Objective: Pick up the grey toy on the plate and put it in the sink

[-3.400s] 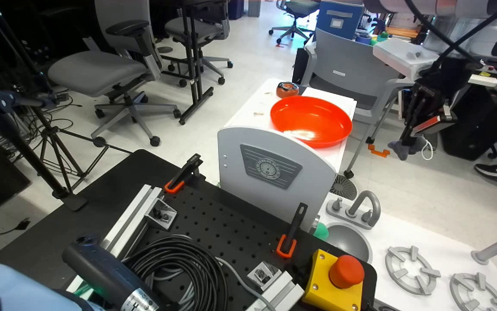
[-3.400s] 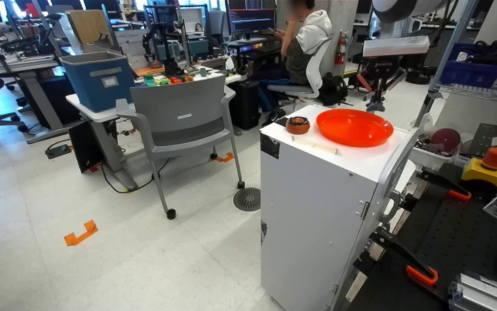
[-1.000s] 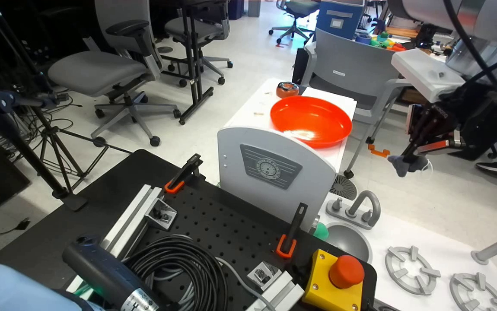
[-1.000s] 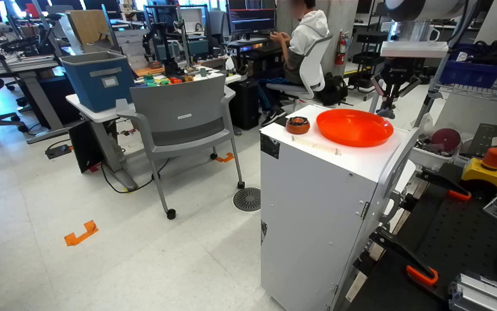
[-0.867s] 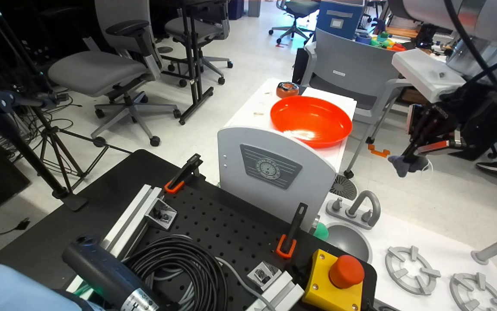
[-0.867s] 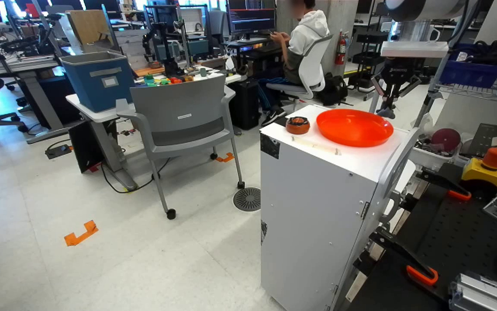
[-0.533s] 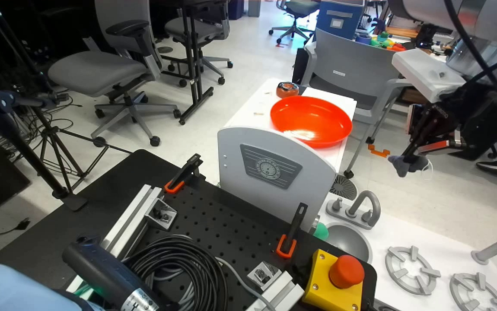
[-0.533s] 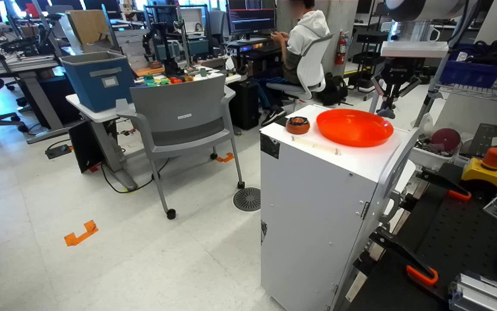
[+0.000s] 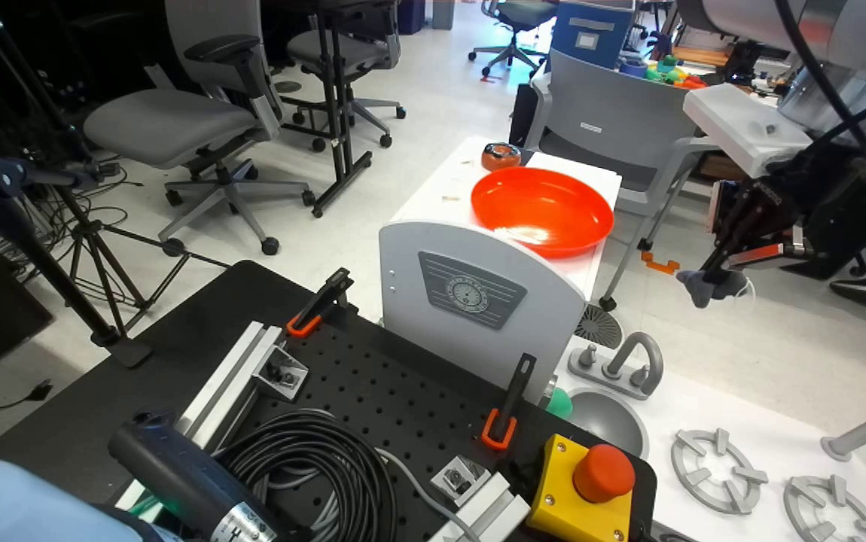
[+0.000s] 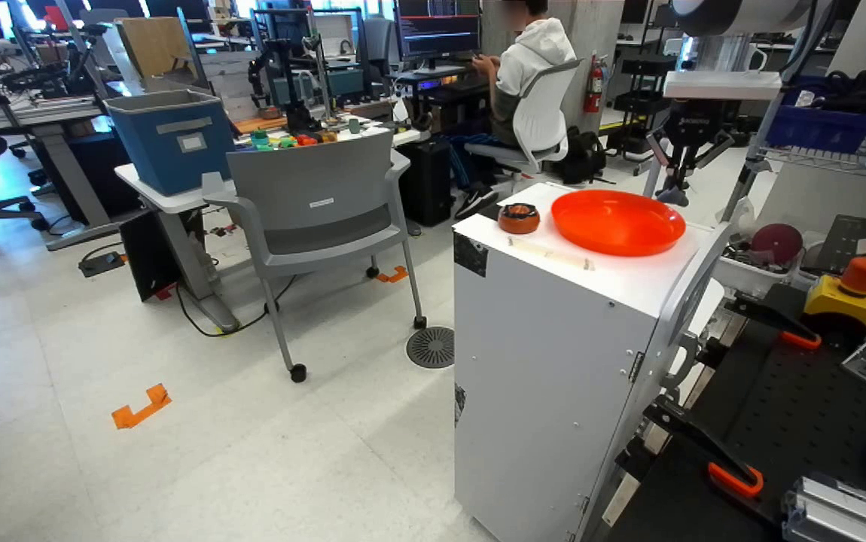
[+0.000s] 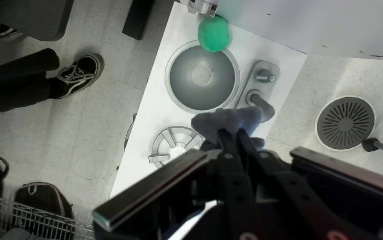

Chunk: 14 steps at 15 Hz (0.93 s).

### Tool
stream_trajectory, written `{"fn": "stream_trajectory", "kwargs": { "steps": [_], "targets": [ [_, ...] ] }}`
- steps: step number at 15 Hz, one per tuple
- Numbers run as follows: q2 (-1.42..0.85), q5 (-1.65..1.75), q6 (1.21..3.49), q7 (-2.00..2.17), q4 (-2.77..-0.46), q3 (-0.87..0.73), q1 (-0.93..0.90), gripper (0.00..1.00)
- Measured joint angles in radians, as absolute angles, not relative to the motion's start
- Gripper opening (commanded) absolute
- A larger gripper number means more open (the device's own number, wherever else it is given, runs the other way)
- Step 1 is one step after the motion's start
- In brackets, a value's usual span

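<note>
Black two-fingered gripper (image 11: 234, 135) up in mid-air, jaws pinching the small, dark grey, lumpy toy (image 11: 226, 120). In both exterior views the toy hangs clear of the bright orange, round, shallow, plastic-looking plate (image 9: 542, 218), which rests on a white boxy cabinet (image 10: 546, 376). In an exterior view, a squat round orange-and-black object (image 10: 519, 219) sits just left of the plate. Round grey sink (image 11: 191, 86) set in a white counter (image 9: 704, 403), nearer than the plate. From the wrist, toy covers part of the curved grey faucet (image 11: 266, 106) (height over the counter hard to judge). Rounded green object (image 11: 213, 33) at the sink's far edge.
</note>
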<state>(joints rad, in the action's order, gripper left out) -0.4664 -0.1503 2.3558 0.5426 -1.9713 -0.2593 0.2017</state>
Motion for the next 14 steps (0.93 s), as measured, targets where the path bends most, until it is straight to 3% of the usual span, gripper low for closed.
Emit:
{"fn": "stream_trajectory", "kwargs": {
  "steps": [9,14],
  "targets": [
    [-0.466,-0.15,2.356,0.543,-1.971,-0.259,0.202,0.99],
    [-0.466,-0.15,2.356,0.543,-1.971,-0.259,0.202,1.0]
  ]
}}
